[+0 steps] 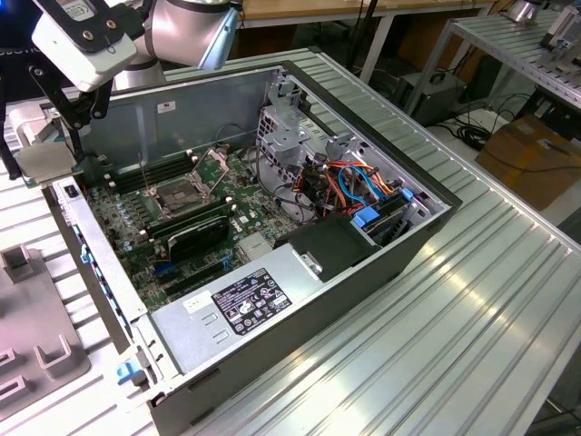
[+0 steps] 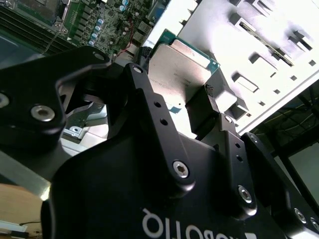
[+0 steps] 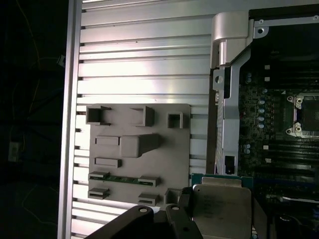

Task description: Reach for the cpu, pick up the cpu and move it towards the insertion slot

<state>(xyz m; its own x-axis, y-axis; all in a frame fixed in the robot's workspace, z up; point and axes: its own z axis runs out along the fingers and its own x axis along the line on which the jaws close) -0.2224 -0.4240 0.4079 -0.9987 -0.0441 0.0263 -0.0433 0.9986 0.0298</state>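
One flat square cpu with a silver metal lid (image 2: 182, 69) pinched in the black two-fingered hand (image 2: 174, 92); carried level beside the open grey computer case (image 1: 381, 263); steel-framed square insertion slot (image 1: 184, 191) lying well apart.

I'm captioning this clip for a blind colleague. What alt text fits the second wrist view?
A black gripper holds a square CPU with a silvery metal lid and green edge between its fingers, above a pale grey fixture plate with raised blocks. A green motherboard sits in the far corner.
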